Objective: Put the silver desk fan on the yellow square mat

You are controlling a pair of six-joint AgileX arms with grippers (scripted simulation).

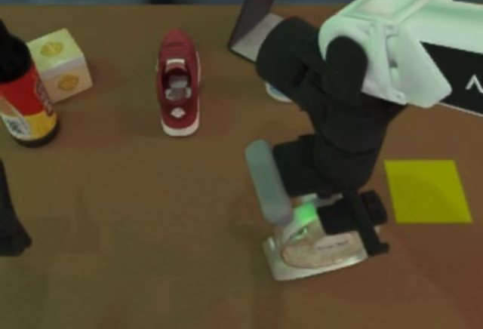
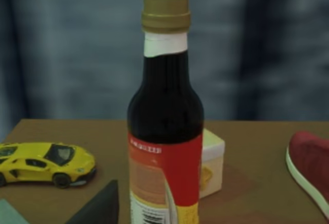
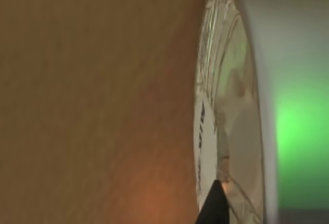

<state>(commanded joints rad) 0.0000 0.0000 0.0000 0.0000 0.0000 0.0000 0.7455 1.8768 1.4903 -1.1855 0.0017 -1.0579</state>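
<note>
The silver desk fan (image 1: 313, 255) stands on the table at the front, right of centre, its flat shiny base (image 1: 290, 269) towards the front edge. My right gripper (image 1: 326, 240) reaches down from the back right and is shut on the fan. In the right wrist view the fan's grille rim (image 3: 226, 106) fills the right part of the frame, with one black fingertip (image 3: 216, 206) against it. The yellow square mat (image 1: 426, 191) lies flat and bare just to the right of the fan. My left gripper (image 1: 7, 227) is parked at the left edge, open, one finger (image 2: 103, 206) showing.
A dark sauce bottle (image 1: 23, 95) and a pale cube (image 1: 60, 65) stand at the back left. A red shoe (image 1: 179, 84) lies at the back centre and a dark open laptop (image 1: 256, 12) behind my right arm. A yellow toy car (image 2: 46, 163) shows in the left wrist view.
</note>
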